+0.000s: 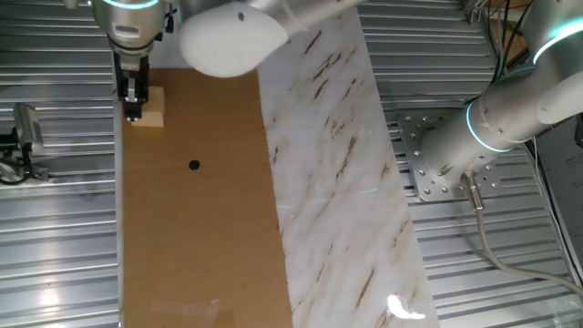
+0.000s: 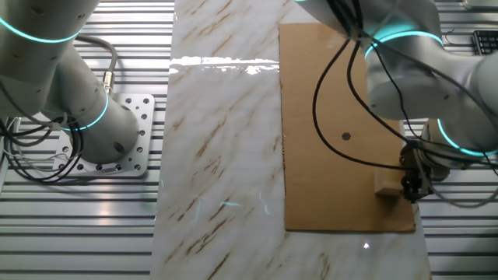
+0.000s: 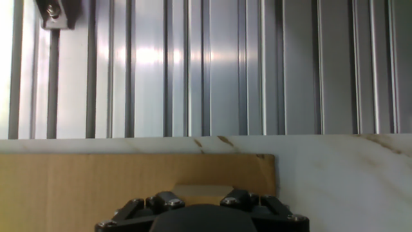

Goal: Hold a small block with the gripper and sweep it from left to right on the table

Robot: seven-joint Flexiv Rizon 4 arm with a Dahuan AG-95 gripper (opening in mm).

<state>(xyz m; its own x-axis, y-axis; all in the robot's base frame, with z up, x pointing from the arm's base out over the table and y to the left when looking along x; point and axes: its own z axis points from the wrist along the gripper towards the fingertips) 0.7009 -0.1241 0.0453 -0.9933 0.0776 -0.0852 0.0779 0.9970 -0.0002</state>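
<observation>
Down at the corner of the brown board (image 1: 200, 228) sat the gripper (image 1: 134, 114), black fingers pointing straight at the table, and right against it was the small block (image 1: 151, 107). From one fixed view the pale cube showed on one side of the fingers, touching them, resting flat on the board near its edge. Over in the other fixed view the gripper (image 2: 410, 189) stood at the block (image 2: 386, 187) again, close to the board's far corner, with the cyan-ringed arm (image 2: 436, 70) looming above. The hand view gave just a sliver of tan block (image 3: 203, 191) peeking over the gripper's dark body (image 3: 203, 216), with the board (image 3: 77, 187) and the marble strip (image 3: 341, 174) beyond, ribbed metal (image 3: 206, 64) further out. Whether the fingers were actually clamped on the block, I could not tell. The black dot (image 1: 193, 165) lay well apart from it, mid-board. A second white arm (image 1: 496, 118) stood off beside the marble.
</observation>
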